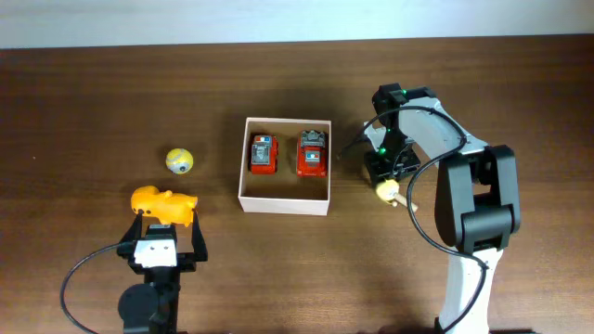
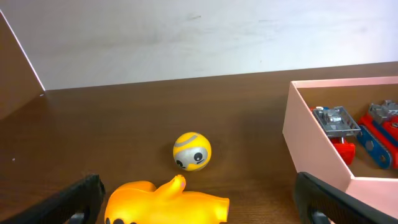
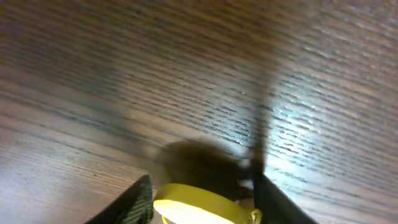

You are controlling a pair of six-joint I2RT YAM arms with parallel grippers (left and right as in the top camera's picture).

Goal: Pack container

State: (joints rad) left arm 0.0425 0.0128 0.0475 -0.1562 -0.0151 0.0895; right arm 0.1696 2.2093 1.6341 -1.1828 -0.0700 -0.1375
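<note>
White-walled square cardboard container (image 1: pixel 284 204), holding two red toy cars (image 1: pixel 264 154), is placed mid-table. A small yellow toy (image 3: pixel 199 202) is clamped by the right gripper (image 1: pixel 386 182). The left gripper (image 1: pixel 167 229) is spread wide around an orange animal toy (image 1: pixel 163 204).

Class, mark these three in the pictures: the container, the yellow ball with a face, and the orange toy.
container (image 1: pixel 283 205), overhead view, on its near white wall.
yellow ball (image 2: pixel 192 151), left wrist view, middle of its face.
orange toy (image 1: pixel 163 202), overhead view, middle of its body.

Dark brown wood-grain table (image 3: pixel 186 74): matt, fine ridged grain. Square white-walled box (image 1: pixel 284 203): matt card, tan interior. Orange animal toy (image 2: pixel 168 202): smooth glossy plastic.
</note>
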